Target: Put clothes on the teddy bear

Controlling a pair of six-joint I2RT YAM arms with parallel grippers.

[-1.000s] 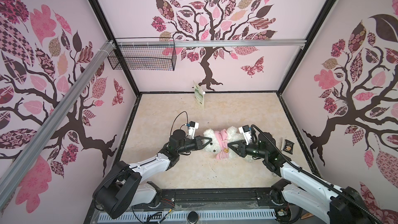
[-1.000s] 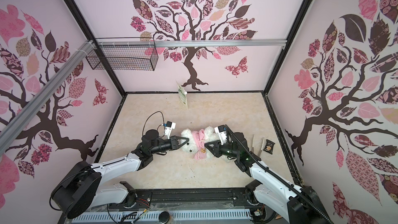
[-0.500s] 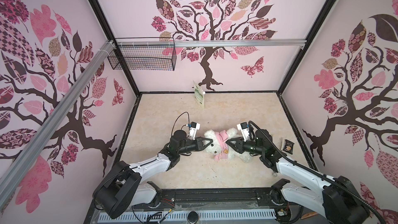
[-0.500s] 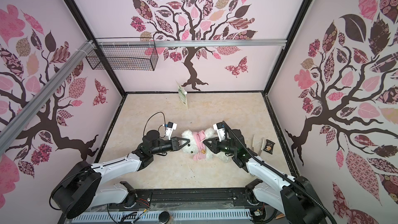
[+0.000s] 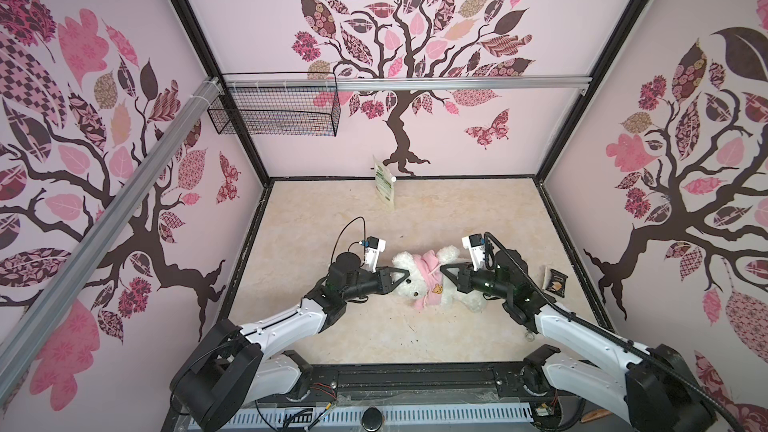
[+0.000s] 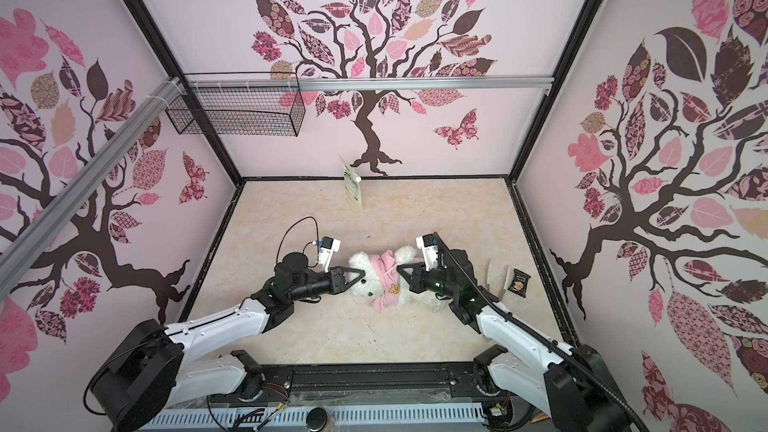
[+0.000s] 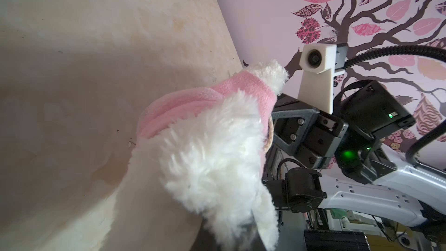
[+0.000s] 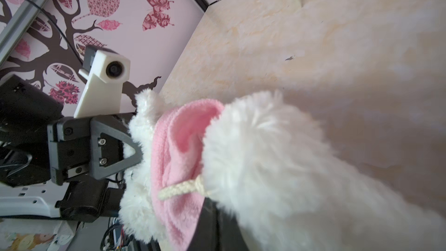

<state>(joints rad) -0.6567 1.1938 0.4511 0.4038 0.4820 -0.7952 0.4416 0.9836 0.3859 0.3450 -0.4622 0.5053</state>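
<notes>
Already by the chest of the teddy bear, the right end effector (image 5: pixel 444 271) has moved only a little toward the back of the table while closing and now sits pinched shut at the hem of the pink hooded top (image 5: pixel 428 282); whether fabric is truly caught between its tips cannot be told, as fur hides them. Opposite it, the left end effector (image 5: pixel 405 274) has not shifted and is clamped narrow on the bear's head, fur bulging around its tips in the right wrist view. Mid-tabletop (image 5: pixel 374 222), the bear lies on its back with its long axis running between the two arms: head toward the left end effector, legs under the right arm. Bunched around neck and chest, the top leaves belly and legs bare, so dressing looks partly done. Judging from this, the next pull runs along that axis, away from the head, and the right arm, nearer the hem, is placed to make it.
</notes>
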